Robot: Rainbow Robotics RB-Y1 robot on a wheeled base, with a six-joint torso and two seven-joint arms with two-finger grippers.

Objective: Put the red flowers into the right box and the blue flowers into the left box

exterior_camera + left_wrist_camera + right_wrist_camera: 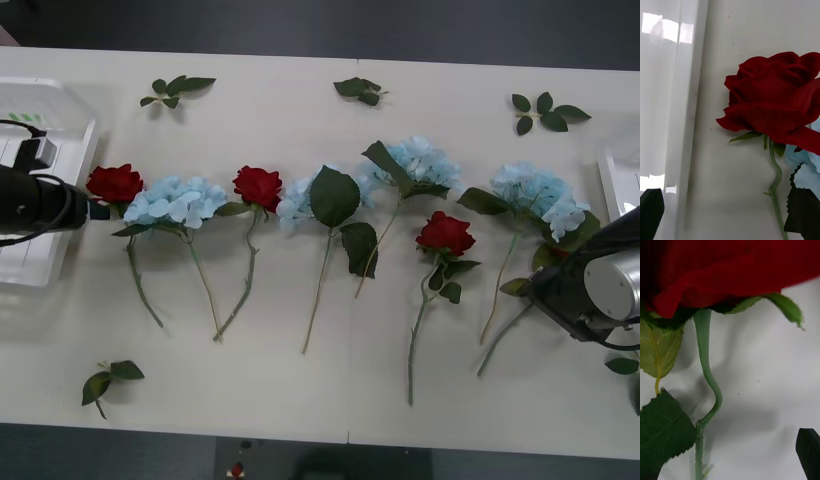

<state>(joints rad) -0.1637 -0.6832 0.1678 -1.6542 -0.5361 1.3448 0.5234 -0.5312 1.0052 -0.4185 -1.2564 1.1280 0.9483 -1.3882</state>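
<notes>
- The table (300, 400) has a wide bare strip along its lower edge, below the stem tips, and another bare band across the top, with just a few loose leaf sprigs (175, 90) on it.
- The flowers lie in one row across the middle, heads up-frame. They're packed tight, with leaves overlapping neighbours, so there isn't much room between them.
- Left box (40, 260) sits at the far left edge of the front view. Right box (622, 180) peeks in at the far right edge.
- Left gripper (97, 210) comes in from the left, right at the box's inner rim and just below-left of the leftmost red flower (115, 183).
- In its wrist view the fingers (651, 212) are spread wide and holding nothing. That rose's head is beyond them, and its stem runs down near the bottom right corner, with the box wall along the left.
- A blue flower (175, 200) touches that rose on its right side.
- Right gripper (550, 283) is at lower right, over the leaves of the rightmost blue flower (535, 190).
- Its wrist view has a rose (733, 270) very close, stem kinked and lying on the table. One finger (808, 453) sits out at the corner, clear of the stem, so it's released and gripping nothing.
- Can't tell which rose that one is.
</notes>
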